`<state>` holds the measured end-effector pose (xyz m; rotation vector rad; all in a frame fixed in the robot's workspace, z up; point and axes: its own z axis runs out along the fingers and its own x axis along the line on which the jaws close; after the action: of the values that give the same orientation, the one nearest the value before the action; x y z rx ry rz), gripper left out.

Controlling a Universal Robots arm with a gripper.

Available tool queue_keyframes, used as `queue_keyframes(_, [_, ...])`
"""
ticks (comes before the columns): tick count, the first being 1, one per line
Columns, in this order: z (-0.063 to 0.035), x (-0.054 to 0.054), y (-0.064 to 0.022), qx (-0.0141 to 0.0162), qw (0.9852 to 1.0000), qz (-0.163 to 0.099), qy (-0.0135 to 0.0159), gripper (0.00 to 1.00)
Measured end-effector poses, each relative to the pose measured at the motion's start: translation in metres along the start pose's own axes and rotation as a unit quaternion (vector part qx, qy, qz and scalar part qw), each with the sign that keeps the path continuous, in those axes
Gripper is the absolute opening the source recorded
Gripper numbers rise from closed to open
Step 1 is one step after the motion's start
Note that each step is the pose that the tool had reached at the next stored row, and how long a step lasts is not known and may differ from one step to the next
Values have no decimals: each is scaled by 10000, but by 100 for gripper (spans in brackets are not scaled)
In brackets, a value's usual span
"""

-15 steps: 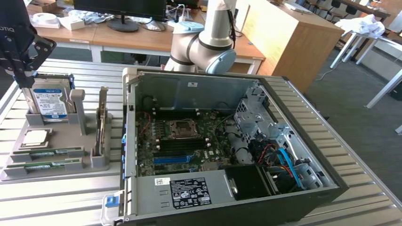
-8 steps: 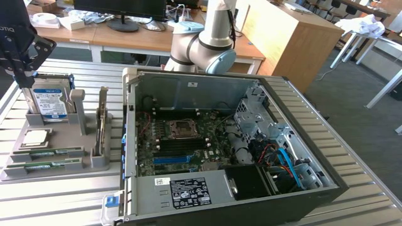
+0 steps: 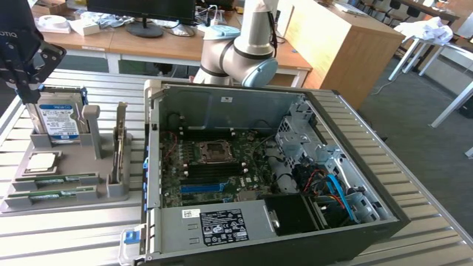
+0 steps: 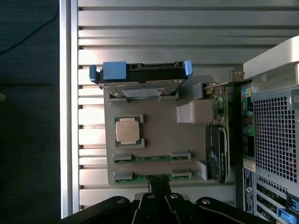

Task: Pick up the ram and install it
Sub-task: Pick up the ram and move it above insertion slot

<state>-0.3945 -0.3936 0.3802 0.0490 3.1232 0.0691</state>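
Silvery slatted metal makes up the bench (image 3: pixel 74 238) I'm standing by, and nearest me on it lies a flat grey plastic holder tray (image 3: pixel 74 206) with its parts laid out. At its near edge sits the ram (image 3: pixel 55 195), a long thin green circuit-board stick clipped flat in its cradle. A second green stick (image 3: pixel 57 180) of the same kind lies just behind it. Neither is lifted, so by my reckoning the task has hardly begun: the pick-up and the fitting are both left to do.

Behind the sticks come a square silver processor chip (image 3: pixel 43 162) and a hard drive with blue side rails (image 3: pixel 61 119), stood upright. The black gripper (image 3: pixel 30 91) hangs well above the tray, clenched shut and grasping nothing. In the wrist view it lines up over the middle of the near stick.

There is open air above the tray. A taller green card with a metal bracket (image 3: pixel 118 138) stands on edge along the tray's side nearest the case (a fence of sorts).

Just beside the tray, to the exterior view's right, the black and grey computer case (image 3: pixel 221 105) lies open. The long slots on its green motherboard (image 3: pixel 214 160) look empty to me. Its raised walls ring the board, and cables and a drive cage crowd the exterior view's right.

Beyond the case the grey jointed arm (image 3: pixel 251 50) rises, with a dark monitor (image 3: pixel 140 11) and a wooden cabinet (image 3: pixel 347 44) farther back.
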Motion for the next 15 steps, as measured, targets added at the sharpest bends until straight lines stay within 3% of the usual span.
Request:
queue_keyframes(3, [2, 0, 0, -5, 9997, -257, 11, 10])
queue_keyframes(7, [4, 0, 0, -10, 9980, -624, 28, 10])
queue_keyframes(11, [6, -1, -1, -16, 9951, -985, 44, 10])
queue_keyframes(15, [8, 0, -1, -23, 9908, -1350, 60, 10])
